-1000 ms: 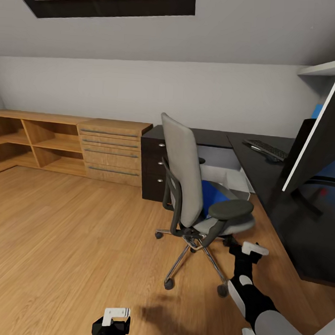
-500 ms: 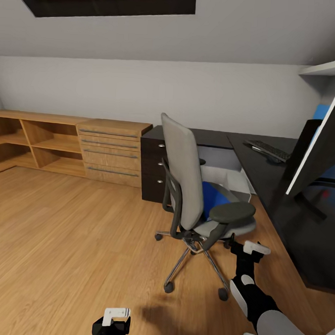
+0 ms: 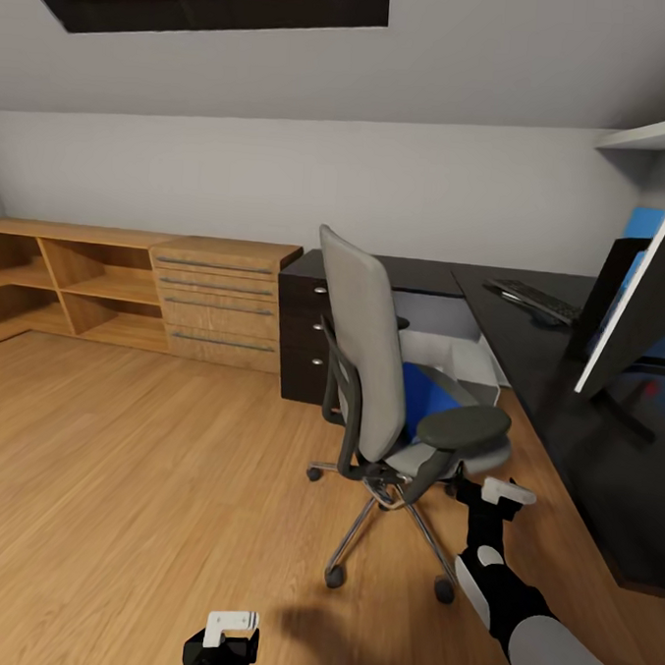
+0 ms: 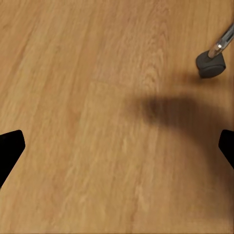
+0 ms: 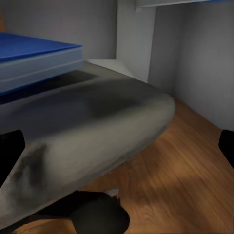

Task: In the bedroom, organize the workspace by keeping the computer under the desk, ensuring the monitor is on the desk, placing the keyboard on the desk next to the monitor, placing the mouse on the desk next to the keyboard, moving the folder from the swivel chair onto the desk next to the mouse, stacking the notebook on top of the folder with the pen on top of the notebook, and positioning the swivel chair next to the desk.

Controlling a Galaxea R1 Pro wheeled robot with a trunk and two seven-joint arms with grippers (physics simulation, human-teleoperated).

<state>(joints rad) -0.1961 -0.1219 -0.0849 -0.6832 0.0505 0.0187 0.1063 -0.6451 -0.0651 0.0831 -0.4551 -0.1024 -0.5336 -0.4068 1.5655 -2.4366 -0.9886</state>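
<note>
Folder [image 3: 422, 391] lies on the chair [image 3: 388, 395] seat, chair just beside the desk [image 3: 527, 369]. My right gripper [image 3: 490, 495] is low by the seat's front edge, jaws wide, holding nothing. Left gripper [image 3: 227, 633] hangs over bare floor [image 3: 137, 478], also wide open and empty. Keyboard [image 3: 533, 301] and monitor [image 3: 639, 302] sit on the desk.

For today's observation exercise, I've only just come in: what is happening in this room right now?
A two-armed robot is tidying a bedroom workspace. Its right gripper, jaws open, is low beside the seat of the swivel chair, where the blue folder lies. The left gripper hangs open over bare floor near a chair castor. The keyboard and monitor are on the black desk. Nothing is held yet.
</note>
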